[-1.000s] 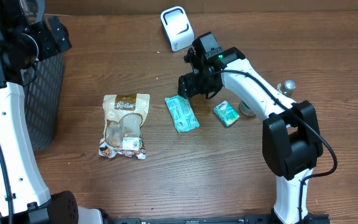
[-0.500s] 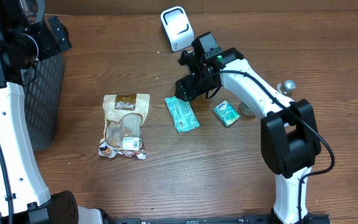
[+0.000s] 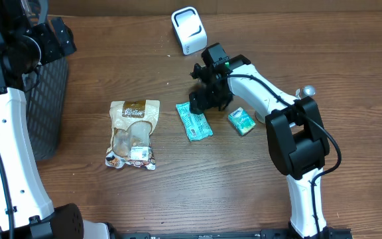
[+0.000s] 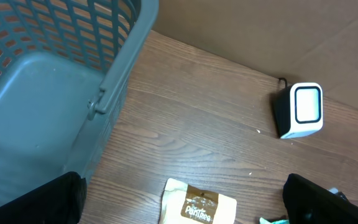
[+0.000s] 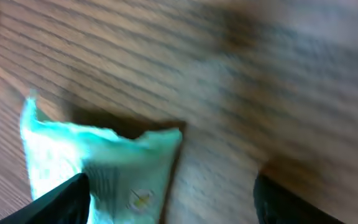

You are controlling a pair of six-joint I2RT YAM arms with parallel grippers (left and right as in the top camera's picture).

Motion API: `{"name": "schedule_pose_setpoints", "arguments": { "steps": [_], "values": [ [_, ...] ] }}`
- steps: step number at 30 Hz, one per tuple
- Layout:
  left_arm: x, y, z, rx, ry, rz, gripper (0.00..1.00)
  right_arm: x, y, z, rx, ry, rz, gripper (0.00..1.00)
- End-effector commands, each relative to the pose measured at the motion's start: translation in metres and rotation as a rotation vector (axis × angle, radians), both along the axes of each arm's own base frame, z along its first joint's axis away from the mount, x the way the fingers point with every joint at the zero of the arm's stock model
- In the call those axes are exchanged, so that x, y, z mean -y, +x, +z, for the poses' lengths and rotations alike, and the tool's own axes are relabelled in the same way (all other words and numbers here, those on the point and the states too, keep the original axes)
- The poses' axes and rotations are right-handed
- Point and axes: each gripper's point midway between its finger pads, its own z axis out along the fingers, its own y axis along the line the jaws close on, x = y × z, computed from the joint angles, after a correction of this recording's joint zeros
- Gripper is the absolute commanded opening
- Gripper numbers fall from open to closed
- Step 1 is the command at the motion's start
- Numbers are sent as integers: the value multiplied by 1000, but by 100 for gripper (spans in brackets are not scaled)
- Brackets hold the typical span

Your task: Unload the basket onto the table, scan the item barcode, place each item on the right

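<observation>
Green packet: crinkled, laid flat, set slightly askew.
Scanner: white, stood upright, placed well apart from the packet.

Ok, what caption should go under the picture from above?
Right tool open above the green packet, with the white scanner standing farther back on the table.

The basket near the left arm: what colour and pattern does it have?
The basket is blue-grey with latticed walls; clearest in the left wrist view.

White arm links with black joints
</observation>
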Motion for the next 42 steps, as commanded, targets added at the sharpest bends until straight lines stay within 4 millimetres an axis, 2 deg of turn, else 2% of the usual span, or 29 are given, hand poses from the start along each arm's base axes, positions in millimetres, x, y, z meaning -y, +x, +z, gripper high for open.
{"name": "schedule_pose_setpoints", "arguments": {
  "steps": [1,5,8,11,17,19,22,27,33,38,40,42],
  "values": [
    [2,2,9,23,12,-17,100,27,-9,-29,-71,-150,-124,79],
    [2,2,9,23,12,-17,100,33,-25,-27,-152,-175,-198,75],
    [2,2,9,23,12,-17,100,32,-33,-17,-182,-165,-201,68],
    [2,2,9,23,12,-17,100,30,-27,2,-148,-145,-202,66],
    [2,2,9,23,12,-17,100,16,2,60,9,-52,-196,66],
    [2,2,9,23,12,-17,100,13,8,67,39,-35,-196,69],
    [2,2,9,23,12,-17,100,15,5,64,22,-43,-205,69],
    [2,2,9,23,12,-17,99,24,-18,49,-85,-88,-273,69],
    [2,2,9,23,12,-17,100,17,-49,32,-200,-67,-247,69],
    [1,2,9,23,12,-17,100,19,-65,15,-258,-90,-303,69],
    [2,2,9,23,12,-17,99,12,-76,12,-303,-66,-300,69],
    [2,2,9,23,12,-17,100,-3,-88,15,-364,-2,-280,69]
  ]
}}
